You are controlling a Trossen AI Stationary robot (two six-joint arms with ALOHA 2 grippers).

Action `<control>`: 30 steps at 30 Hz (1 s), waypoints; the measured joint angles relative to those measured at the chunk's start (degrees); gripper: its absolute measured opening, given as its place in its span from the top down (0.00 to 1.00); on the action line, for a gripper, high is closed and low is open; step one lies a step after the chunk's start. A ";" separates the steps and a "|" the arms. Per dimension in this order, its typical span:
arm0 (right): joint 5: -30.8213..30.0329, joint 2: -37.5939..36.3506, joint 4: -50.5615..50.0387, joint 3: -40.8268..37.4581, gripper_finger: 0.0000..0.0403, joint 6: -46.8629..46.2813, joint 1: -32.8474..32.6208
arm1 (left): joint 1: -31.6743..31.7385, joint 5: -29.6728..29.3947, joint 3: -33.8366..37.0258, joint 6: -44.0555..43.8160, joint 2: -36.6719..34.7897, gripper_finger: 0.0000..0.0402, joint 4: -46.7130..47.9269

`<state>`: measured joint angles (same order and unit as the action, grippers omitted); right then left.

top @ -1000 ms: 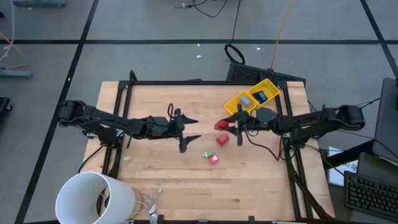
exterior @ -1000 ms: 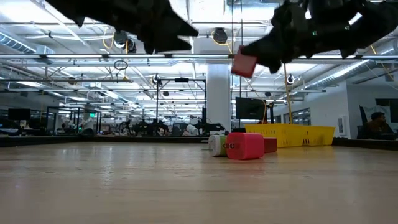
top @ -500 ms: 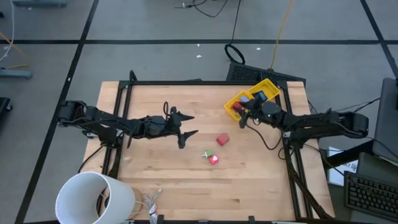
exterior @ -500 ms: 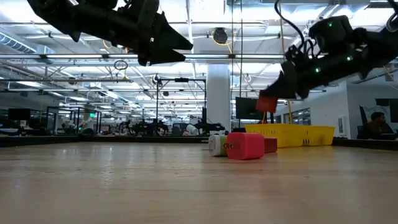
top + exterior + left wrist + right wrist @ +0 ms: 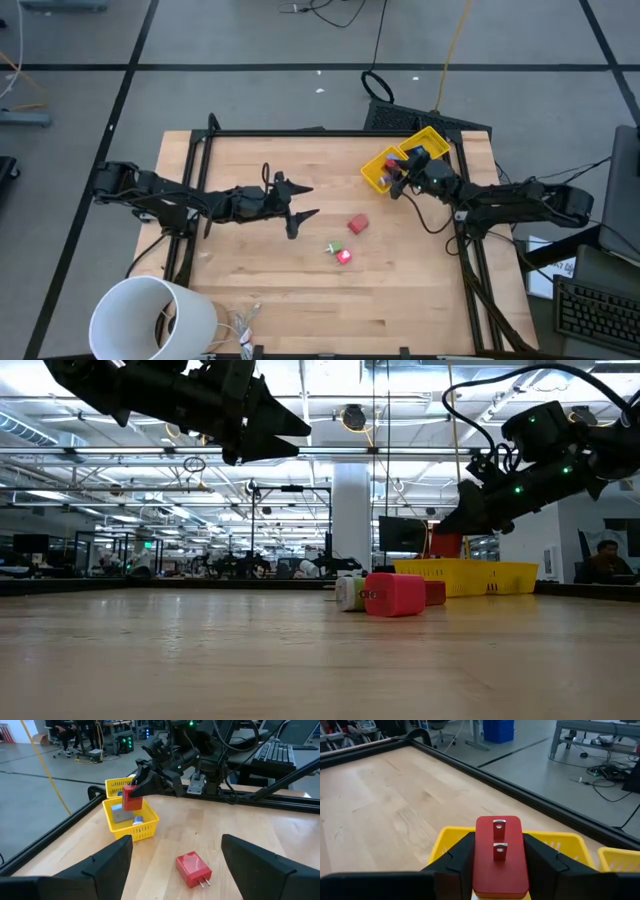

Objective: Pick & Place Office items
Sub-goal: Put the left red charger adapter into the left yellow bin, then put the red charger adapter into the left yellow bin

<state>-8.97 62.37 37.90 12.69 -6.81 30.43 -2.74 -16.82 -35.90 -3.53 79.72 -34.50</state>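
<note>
My right gripper (image 5: 400,181) is shut on a red block (image 5: 500,852) above the near end of the yellow bin (image 5: 383,163). The same block shows in the left wrist view (image 5: 131,800) and the low view (image 5: 445,545). A grey piece and a blue piece (image 5: 137,820) lie in the bin. My left gripper (image 5: 303,204) hovers open over the table's middle. Ahead of it a second red block with prongs (image 5: 192,868) lies flat on the wood (image 5: 357,224). A green bit (image 5: 332,246) and a pink-red bit (image 5: 344,257) lie nearer the table's near edge. My right gripper pinches the red block between its two fingers (image 5: 455,857), one on each long side face (image 5: 479,865). The block's end with two metal prongs (image 5: 499,826) points back, toward the wrist. The fingers slant down from the table's right. The block is lifted clear, above the bin.
A second yellow bin section (image 5: 430,143) with a dark-framed blue piece (image 5: 419,155) adjoins at the far right corner. A big white cylinder (image 5: 150,316) stands at the near left corner, cables beside it. A black frame (image 5: 300,131) rims the table; bare wood lies at the left and near sides.
My right gripper carried the red block from near the table's middle toward the far right corner and lowered it over the yellow bin, staying shut on it. My left gripper drew back a little toward the left edge, then kept still. The pieces on the table stayed put.
</note>
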 joint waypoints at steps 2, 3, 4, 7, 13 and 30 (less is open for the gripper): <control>-0.02 0.00 0.03 0.00 0.70 -0.02 0.01 | 0.00 0.00 0.00 -0.06 0.00 0.25 -0.02; 0.00 0.00 0.03 0.00 0.70 -0.28 0.01 | 0.00 0.00 0.00 -0.20 0.00 0.25 -0.02; 0.00 0.00 0.03 0.00 0.69 -0.79 0.00 | 0.00 -0.01 0.00 -0.23 0.00 0.26 -0.02; 0.00 0.00 0.06 0.00 0.67 -1.70 -0.01 | 0.00 0.00 0.00 -0.25 0.00 0.25 -0.04; 0.00 0.00 0.38 0.00 0.60 -1.73 -0.01 | 0.00 -0.01 -0.02 -0.32 0.00 0.21 -0.07; 0.34 0.00 0.61 0.00 0.59 -1.73 -0.03 | 0.00 -0.02 -0.04 -6.50 0.00 0.25 -0.07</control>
<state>-8.63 62.37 38.51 12.69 -8.54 30.39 -2.74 -16.84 -35.94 -10.03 79.72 -34.57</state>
